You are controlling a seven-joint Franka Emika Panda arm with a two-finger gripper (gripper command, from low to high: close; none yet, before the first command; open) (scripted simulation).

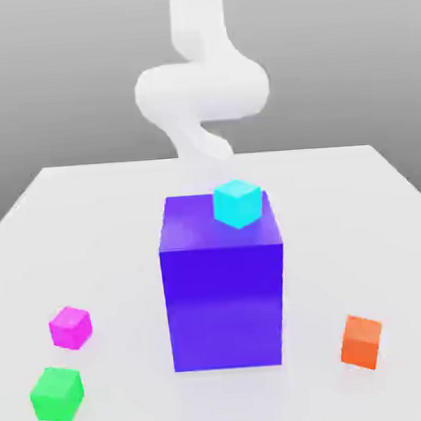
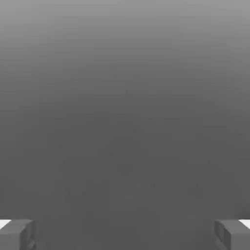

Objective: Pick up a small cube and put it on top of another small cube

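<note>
The gripper [image 2: 125, 234] has its two grey fingers [image 2: 17, 234] spread wide apart, with nothing between them. In the exterior view the white arm [image 1: 201, 91] rises behind the big blue-purple block [image 1: 224, 293] and bends in a curve above the tabletop [image 1: 100, 222]. The small magenta-pink cube [image 1: 71, 327] lies on the tabletop at the exterior view's left, near the green cube [image 1: 57, 395]; a cyan cube [image 1: 238, 203] sits on top of the block, and an orange cube [image 1: 361, 341] lies at the right.
</note>
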